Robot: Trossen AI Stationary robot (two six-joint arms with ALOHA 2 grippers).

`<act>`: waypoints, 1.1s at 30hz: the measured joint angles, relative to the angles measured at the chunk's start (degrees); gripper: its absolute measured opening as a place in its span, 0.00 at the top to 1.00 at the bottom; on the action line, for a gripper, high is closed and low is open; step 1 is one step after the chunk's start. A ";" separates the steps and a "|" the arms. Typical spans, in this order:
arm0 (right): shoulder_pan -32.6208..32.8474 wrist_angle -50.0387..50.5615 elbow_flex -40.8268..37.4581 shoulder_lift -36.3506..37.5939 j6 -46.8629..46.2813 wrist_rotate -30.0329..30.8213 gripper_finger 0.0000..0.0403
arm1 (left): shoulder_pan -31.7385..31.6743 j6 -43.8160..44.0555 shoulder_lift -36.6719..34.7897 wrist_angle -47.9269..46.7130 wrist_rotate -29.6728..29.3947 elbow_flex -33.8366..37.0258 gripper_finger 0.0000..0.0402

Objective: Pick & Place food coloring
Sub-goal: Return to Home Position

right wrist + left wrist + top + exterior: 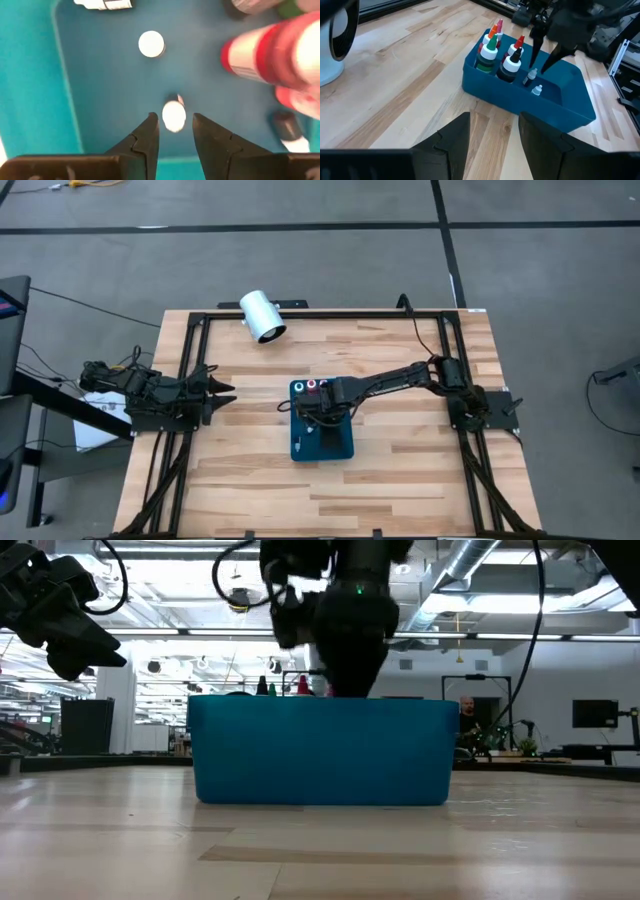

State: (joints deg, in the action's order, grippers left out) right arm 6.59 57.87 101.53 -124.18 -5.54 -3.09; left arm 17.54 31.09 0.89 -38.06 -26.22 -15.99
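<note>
1. Food coloring bottles (501, 55) stand inside the blue bin (520, 102) at mid-desk (400, 470). The right arm seems about to grasp a small white-capped bottle.
2. Right tool (175, 119) hangs over the bin, parted, empty. Left tool (493, 116), parted and empty, waits at the left edge.
3. The bin wall and right arm hide the bottle count.

We see two matte black arms, the left arm (150, 392) and the right arm (400, 380), built of boxy jointed segments. Thin black cables (215, 575) loop beside a small green light (360, 588). The right gripper (174, 122) has dark wedge fingers (146, 136) with stepped edges.
</note>
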 joint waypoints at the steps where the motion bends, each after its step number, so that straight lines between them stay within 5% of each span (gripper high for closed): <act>1: 0.00 1.97 1.41 0.00 0.00 0.01 0.73 | 0.00 0.00 0.00 0.00 0.00 0.00 0.60; 9: 0.67 13.92 9.40 1.09 -0.44 3.46 0.76 | 0.00 0.11 0.00 0.00 0.24 0.00 0.60; 20: 2.78 10.20 9.37 2.72 1.14 6.12 0.99 | -0.02 0.20 -0.02 -0.01 0.43 0.02 0.60; 33: 3.85 2.81 1.67 4.28 -0.06 6.06 0.98 | 0.00 7.72 -0.23 -1.05 6.28 0.02 0.60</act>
State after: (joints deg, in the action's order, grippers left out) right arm 10.44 60.68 103.20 -119.90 -5.60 2.97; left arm 17.54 38.81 0.65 -39.11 -19.94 -15.97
